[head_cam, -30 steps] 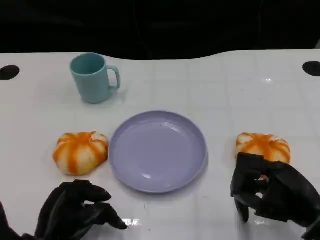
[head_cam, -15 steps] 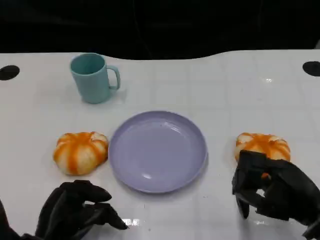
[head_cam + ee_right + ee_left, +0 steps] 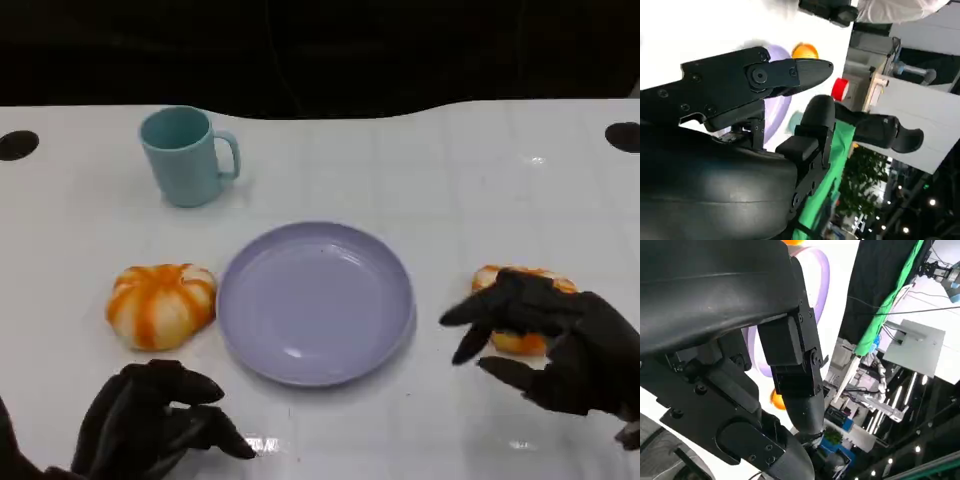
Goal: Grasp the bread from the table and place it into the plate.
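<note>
Right hand [image 3: 560,345], fingers spread and holding nothing, hovers over the round orange-striped bread bun [image 3: 520,340] at lower right. Bun probably soft, light; grip gently across its sides.

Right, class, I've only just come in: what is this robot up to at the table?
The robot's right hand is spread open over the bread on the right side of the table, reaching to grasp it, with no grip yet. The purple plate in the middle holds nothing. A second bread lies just left of the plate, with a teal mug behind it. The left hand hovers near the table's front edge, fingers curled, holding nothing.
</note>
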